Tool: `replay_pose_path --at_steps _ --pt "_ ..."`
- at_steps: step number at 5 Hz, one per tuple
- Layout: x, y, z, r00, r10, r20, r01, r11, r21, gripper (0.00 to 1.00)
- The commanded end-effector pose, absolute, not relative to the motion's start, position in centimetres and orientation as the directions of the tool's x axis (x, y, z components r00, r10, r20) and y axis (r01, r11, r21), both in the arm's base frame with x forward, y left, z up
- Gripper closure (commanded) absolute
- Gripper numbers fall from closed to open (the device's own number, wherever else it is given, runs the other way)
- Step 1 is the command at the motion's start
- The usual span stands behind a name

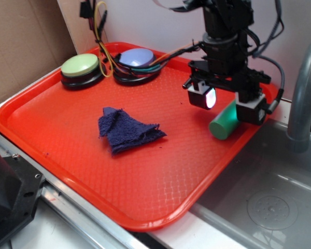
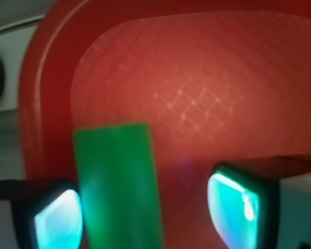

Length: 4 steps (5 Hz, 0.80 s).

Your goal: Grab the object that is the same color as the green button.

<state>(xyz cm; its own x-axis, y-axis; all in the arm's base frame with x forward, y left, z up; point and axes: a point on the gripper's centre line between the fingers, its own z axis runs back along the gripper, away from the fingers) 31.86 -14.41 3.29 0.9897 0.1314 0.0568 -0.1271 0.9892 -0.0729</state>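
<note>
A red tray (image 1: 67,135) is seen on the counter, with a sink basin (image 1: 269,197) and a grey faucet pipe (image 1: 303,98) on its right side. A crumpled dark blue-purple cloth (image 1: 127,129) lies near the tray's middle, well apart from everything else. At the tray's far edge the green button (image 1: 80,66) and a lavender-blue button (image 1: 137,57) are set side by side, with coloured wires (image 1: 106,57) looped between and around them. Nothing is placed between the gripper and the cylinder.

The green cylinder (image 1: 224,122) is found lying on its side at the right part of the tray, near the rim. The gripper (image 1: 228,106) is lowered over it with jaws wide apart; one finger is seen on each side of the cylinder, and nothing is clamped.

In the wrist view the cylinder (image 2: 119,187) is shown between the two glowing fingertip pads (image 2: 233,205), off-centre: it sits just beside the pad at the picture's left, and whether it touches that pad cannot be told. A clear strip of tray floor (image 2: 197,93) is left between it and the other pad. The tray's curved rim corner is also shown there, blurred. The buttons, cloth and sink are visible in the exterior view only.
</note>
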Motion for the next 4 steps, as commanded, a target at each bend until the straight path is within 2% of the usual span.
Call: replay_pose_path --at_steps 1,2,3,4 --pt "32.2 -14.0 3.8 0.984 0.16 0.084 -0.154 0.986 -0.069 0.0" --pt "31.8 -13.6 4.0 0.98 0.181 0.078 -0.177 0.982 -0.061 0.92" --pt "31.6 -13.1 4.2 0.978 0.195 0.068 -0.192 0.98 -0.055 1.0" --pt "31.3 -12.5 4.3 0.975 0.217 0.056 -0.215 0.976 -0.047 1.0"
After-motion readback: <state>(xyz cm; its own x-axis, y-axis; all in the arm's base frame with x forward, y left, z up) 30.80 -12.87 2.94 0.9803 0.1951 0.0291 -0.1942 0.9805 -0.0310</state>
